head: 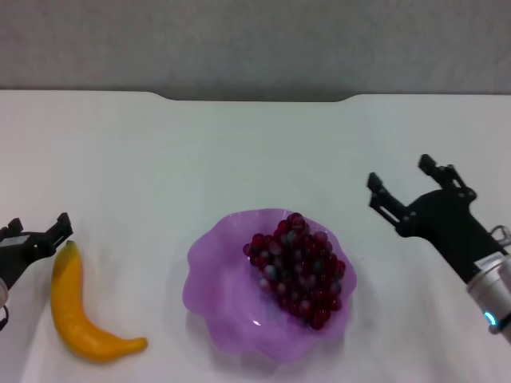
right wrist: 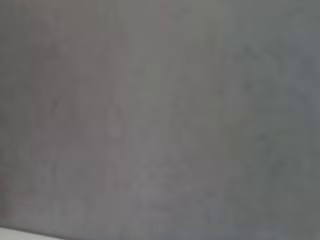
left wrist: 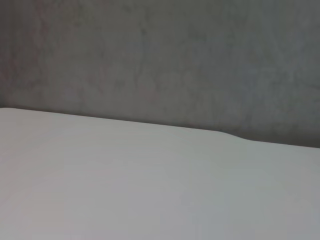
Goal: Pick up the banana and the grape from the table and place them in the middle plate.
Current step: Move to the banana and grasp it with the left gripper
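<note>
The purple plate (head: 219, 307) with a wavy rim sits at the near middle of the white table (head: 239, 152). The dark red grape bunch (head: 297, 268) lies in the plate's right half. The yellow banana (head: 80, 307) lies on the table left of the plate, its stem end pointing away from me. My left gripper (head: 36, 231) is open at the far left, just beyond the banana's stem end. My right gripper (head: 403, 186) is open and empty, to the right of the plate and apart from it.
The table's far edge has a shallow notch (head: 259, 97), with a grey wall behind it. The left wrist view shows only bare table (left wrist: 150, 190) and wall. The right wrist view shows almost only wall.
</note>
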Robot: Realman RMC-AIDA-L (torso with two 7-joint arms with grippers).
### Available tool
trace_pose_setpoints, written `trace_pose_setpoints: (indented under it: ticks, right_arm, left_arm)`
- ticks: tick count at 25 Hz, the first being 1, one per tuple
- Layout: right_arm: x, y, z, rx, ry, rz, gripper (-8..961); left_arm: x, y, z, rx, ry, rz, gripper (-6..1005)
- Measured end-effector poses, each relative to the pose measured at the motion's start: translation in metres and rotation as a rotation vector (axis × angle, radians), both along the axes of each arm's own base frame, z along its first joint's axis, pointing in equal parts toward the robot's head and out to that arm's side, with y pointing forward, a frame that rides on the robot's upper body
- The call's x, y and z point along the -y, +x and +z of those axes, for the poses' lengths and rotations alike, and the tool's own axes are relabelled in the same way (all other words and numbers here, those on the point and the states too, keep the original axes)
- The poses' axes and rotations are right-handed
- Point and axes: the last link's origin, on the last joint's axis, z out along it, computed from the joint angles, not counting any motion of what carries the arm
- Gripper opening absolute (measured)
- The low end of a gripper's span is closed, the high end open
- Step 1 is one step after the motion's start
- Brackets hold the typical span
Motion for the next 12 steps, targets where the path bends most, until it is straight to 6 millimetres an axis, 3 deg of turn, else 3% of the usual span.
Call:
trace_pose_setpoints:
  ticks: [9, 12]
  right_arm:
    - [-0.01, 0.03, 0.02, 0.035, 0.086, -0.055, 894]
    - [-0.018, 0.04, 0.018, 0.072, 0.06, -0.109, 894]
  left_arm:
    - [-0.002, 0.003, -0.002, 0.007, -0.002, -0.008, 850]
    - [-0.004, 0.006, -0.001, 0.015, 0.005, -0.019, 849]
